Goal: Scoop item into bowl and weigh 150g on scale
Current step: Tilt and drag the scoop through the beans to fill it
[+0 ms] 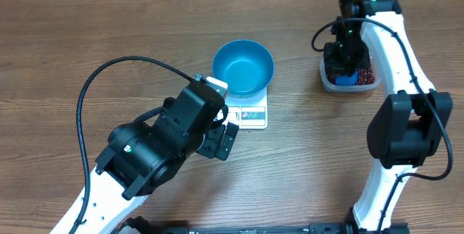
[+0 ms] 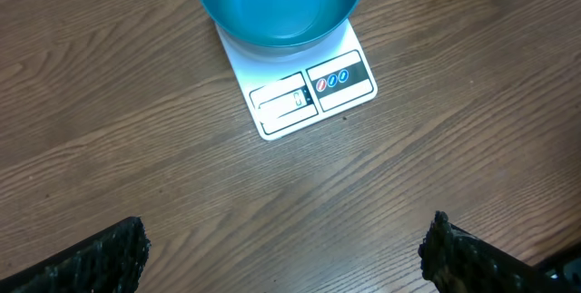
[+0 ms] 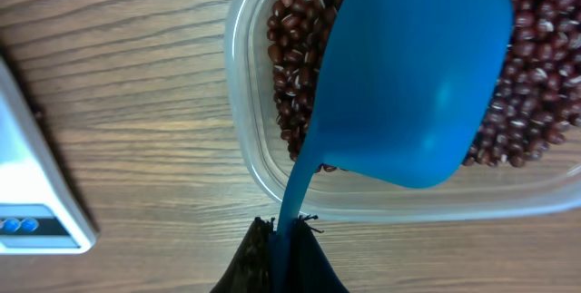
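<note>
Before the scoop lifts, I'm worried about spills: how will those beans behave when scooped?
The beans look small, round and loose, so they likely flow and roll rather than clump. Their smooth skins suggest some may slide off the blue scoop if it tilts. Any reaching the table would probably scatter.

I find no word, brand or number I can read anywhere. On the scale, the display window shows only a faint mark I cannot make out. The panel beside it carries three small round signs, one red, two blue, too small to read.
</note>
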You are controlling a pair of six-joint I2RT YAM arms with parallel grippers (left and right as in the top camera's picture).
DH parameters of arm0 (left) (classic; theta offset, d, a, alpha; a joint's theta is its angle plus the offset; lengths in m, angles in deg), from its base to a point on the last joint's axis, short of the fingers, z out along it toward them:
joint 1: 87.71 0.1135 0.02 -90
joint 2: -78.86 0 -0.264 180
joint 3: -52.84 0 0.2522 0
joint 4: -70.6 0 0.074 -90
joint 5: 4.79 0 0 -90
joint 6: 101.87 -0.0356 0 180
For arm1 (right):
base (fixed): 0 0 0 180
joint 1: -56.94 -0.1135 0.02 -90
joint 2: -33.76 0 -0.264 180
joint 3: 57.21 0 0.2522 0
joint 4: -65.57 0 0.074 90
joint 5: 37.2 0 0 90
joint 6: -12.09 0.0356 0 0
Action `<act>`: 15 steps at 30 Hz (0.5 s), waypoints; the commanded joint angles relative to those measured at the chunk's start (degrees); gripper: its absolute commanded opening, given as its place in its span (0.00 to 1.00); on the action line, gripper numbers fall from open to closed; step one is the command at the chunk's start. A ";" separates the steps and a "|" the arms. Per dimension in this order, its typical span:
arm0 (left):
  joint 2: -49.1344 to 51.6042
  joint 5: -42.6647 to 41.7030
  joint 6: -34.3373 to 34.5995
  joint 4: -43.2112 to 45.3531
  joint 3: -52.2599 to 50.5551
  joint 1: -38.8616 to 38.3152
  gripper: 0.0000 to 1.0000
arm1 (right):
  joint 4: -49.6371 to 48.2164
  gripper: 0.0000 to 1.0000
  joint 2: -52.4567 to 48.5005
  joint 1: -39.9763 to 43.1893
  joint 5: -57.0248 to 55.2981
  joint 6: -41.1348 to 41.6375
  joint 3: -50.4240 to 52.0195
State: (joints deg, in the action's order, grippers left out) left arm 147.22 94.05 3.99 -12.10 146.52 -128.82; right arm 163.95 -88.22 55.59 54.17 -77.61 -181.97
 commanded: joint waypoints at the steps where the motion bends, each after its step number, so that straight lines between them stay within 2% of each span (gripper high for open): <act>1: -0.55 0.72 -1.07 0.20 1.14 0.26 0.99 | -1.16 0.04 0.39 2.34 9.05 -4.07 -0.11; 15: -0.55 0.72 -1.07 0.20 1.14 0.26 1.00 | -0.44 0.04 0.72 6.01 14.32 -8.33 -0.13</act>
State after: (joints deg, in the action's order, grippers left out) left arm 147.22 94.05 3.99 -12.10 146.52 -128.82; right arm 164.08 -88.22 60.71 63.98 -82.99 -181.97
